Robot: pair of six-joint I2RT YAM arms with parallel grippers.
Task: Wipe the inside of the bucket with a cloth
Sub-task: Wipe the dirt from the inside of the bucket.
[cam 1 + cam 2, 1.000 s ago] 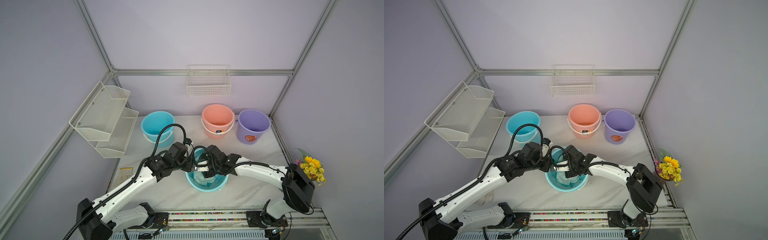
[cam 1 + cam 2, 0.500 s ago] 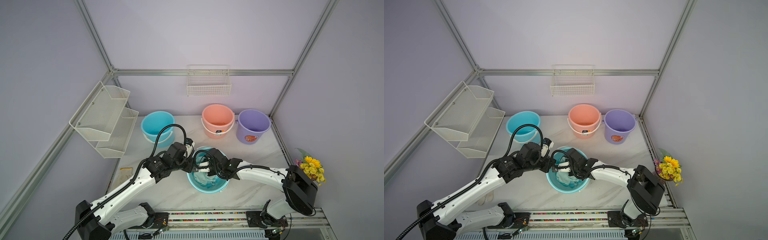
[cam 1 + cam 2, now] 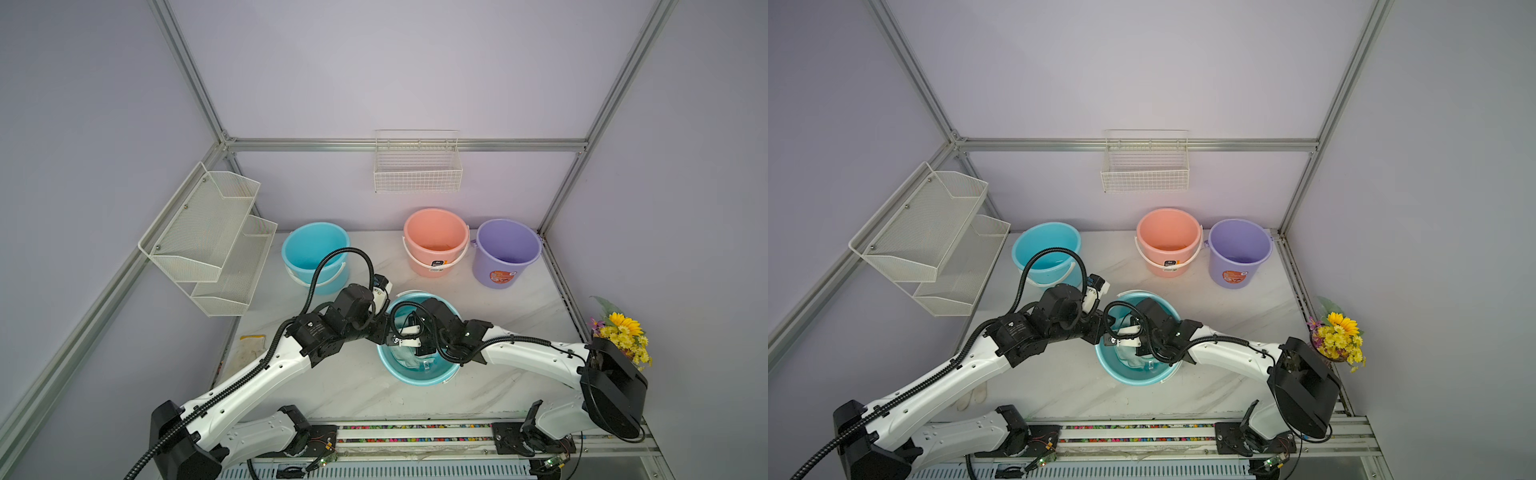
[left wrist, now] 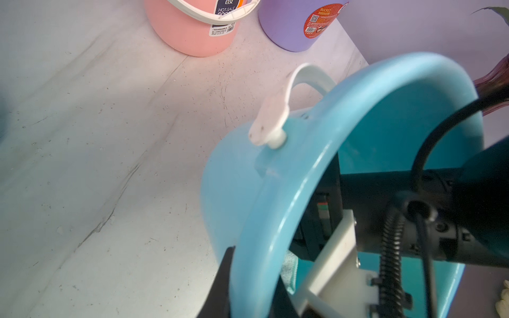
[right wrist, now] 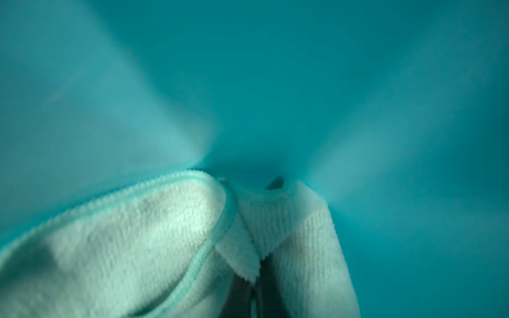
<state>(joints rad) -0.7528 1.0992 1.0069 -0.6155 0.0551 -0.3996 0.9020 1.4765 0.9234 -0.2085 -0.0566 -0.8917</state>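
- Microfibre, pale mint: the cloth point(image 5: 154, 242) is bunched around the right gripper point(image 5: 253, 291), with a fold pinched between its closed jaws and the fingers all but meeting.
- Just past those fingertips is the inner wall of the teal bucket point(image 5: 275, 82), and the cloth edge touches it.
- In both top views the right gripper reaches down through the bucket mouth. Loose cloth and its white tag point(image 3: 426, 365) lie on the bucket floor beneath it.
- The left gripper point(image 4: 253, 287) is clamped on the bucket's lip, one finger outside the wall and one inside, near the white handle point(image 4: 303, 77) pivot.
- Well beyond both grippers, at the back of the marble table point(image 3: 498, 299), stand a blue bucket point(image 3: 316, 253), a pink bucket point(image 3: 435, 241) and a purple bucket point(image 3: 507, 253), all upright.
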